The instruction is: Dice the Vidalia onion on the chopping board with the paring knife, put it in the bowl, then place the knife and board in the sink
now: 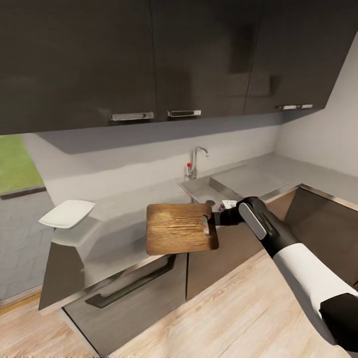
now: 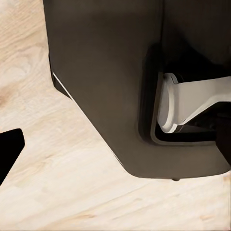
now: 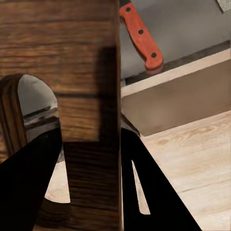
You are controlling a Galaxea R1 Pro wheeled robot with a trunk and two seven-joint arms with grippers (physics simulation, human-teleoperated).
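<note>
The dark brown chopping board (image 1: pixel 179 228) hangs level over the countertop's (image 1: pixel 119 238) front edge, just in front of the sink (image 1: pixel 199 188). My right gripper (image 1: pixel 215 218) is shut on the board's short edge by the handle slot (image 1: pixel 205 224). In the right wrist view its black fingers (image 3: pixel 29 178) clamp the board (image 3: pixel 57 48), one passing through the slot. The paring knife's red handle (image 3: pixel 142 38) lies on a grey surface beyond the board's edge, its blade out of frame. The white bowl (image 1: pixel 67 213) sits at the counter's left end. The onion is hidden.
A chrome tap (image 1: pixel 196 161) with a red-tipped lever stands behind the sink. Black upper cabinets hang overhead and brown lower cabinets (image 1: pixel 134 293) front the counter. The left wrist view shows wood floor, the robot's dark base (image 2: pixel 110 86) and one black finger (image 2: pixel 9 149).
</note>
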